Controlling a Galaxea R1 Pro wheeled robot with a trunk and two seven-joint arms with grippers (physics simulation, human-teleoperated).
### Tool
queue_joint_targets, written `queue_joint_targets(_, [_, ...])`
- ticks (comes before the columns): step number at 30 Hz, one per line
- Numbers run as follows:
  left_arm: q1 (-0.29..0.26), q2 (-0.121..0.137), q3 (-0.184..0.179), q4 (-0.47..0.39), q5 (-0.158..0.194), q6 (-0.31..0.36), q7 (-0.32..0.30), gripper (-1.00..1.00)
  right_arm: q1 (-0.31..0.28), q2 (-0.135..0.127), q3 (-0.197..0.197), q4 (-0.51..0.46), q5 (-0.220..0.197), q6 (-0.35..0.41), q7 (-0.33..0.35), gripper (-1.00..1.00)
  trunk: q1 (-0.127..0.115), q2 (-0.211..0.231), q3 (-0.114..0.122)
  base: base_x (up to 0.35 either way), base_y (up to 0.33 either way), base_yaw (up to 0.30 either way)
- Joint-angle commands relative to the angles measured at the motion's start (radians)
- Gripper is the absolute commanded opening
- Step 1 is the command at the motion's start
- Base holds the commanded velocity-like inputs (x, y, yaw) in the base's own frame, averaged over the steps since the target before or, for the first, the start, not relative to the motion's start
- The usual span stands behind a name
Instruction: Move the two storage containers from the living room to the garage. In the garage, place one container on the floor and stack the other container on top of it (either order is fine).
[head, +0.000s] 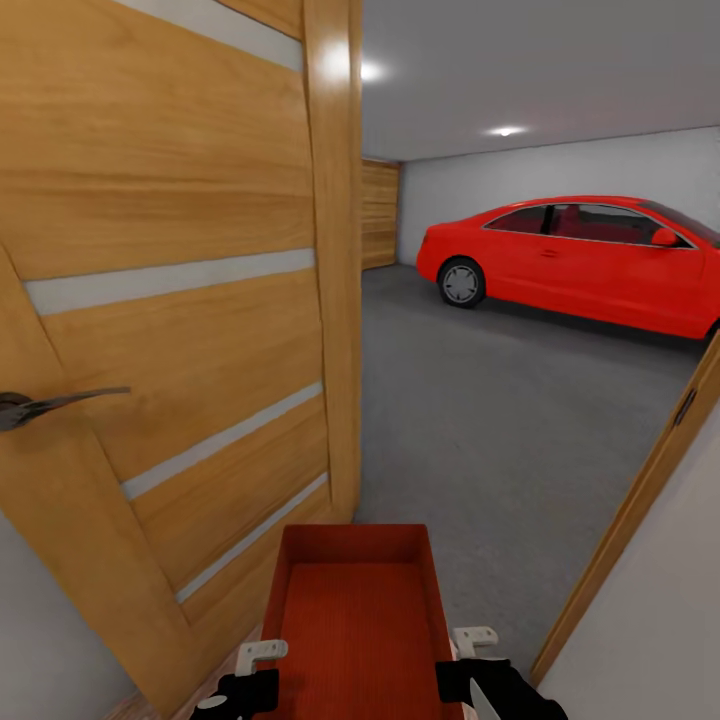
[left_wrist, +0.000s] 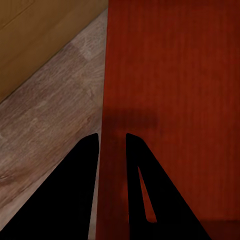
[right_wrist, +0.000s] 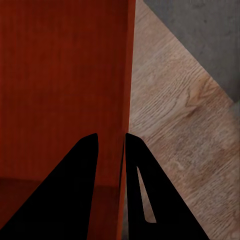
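The storage container (head: 360, 610) sits in the doorway beside the open wooden door (head: 170, 300), facing the garage floor (head: 500, 400). Left gripper (left_wrist: 111, 145) pinches its left wall; right gripper (right_wrist: 111, 145) pinches its right wall. A red car (head: 580, 260) stands beyond.

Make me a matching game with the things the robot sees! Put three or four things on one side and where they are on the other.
Things:
1. car
2. storage container
3. door handle
4. ceiling light

Places:
A. held between both hands
B. on the wooden door at the left
C. parked by the far garage wall
D. up above the car

Pairs: 1-C, 2-A, 3-B, 4-D
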Motion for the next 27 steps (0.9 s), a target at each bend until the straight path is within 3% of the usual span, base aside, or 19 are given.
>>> queue_joint_targets(1, [-0.001, 0.001, -0.003, 0.005, -0.005, -0.002, -0.020, -1.00, 0.000, -0.034, 0.034, -0.005, -0.012, 0.006, 0.015, -1.00, 0.000, -0.001, -0.001, 0.020, 0.004, -0.012])
queue_joint_targets(13, [-0.001, 0.001, -0.003, 0.005, -0.004, -0.002, -0.020, -1.00, 0.000, -0.034, 0.033, -0.005, -0.012, 0.006, 0.015, -1.00, 0.000, -0.001, -0.001, 0.004, 0.016, -0.096])
queue_joint_targets(27, [-0.001, 0.001, -0.003, 0.005, -0.004, -0.002, -0.020, -1.00, 0.000, -0.034, 0.034, -0.004, -0.012, 0.006, 0.015, -1.00, 0.000, -0.001, -0.001, 0.000, 0.003, -0.012])
